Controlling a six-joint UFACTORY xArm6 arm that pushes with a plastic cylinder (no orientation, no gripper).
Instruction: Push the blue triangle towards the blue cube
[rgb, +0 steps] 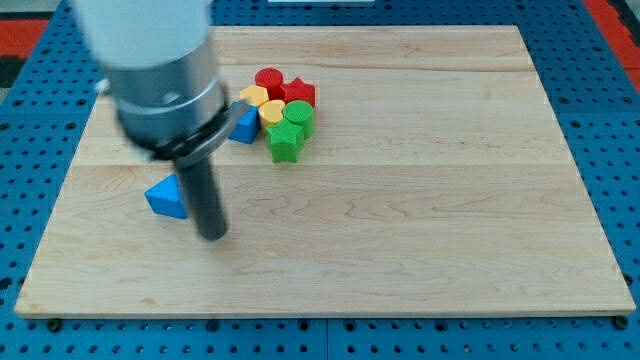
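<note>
The blue triangle (166, 198) lies on the wooden board (400, 200) at the view's left. My tip (212, 234) rests on the board just to the right of it and slightly lower, close to its right edge. The blue cube (245, 126) sits further up and to the right, partly hidden by the arm's grey body (160, 70). It stands at the left edge of a cluster of blocks.
The cluster by the blue cube holds a red cylinder (268, 80), a red star-like block (298, 92), two yellow blocks (254, 96) (272, 111), a green cylinder (298, 114) and a green star-like block (285, 143).
</note>
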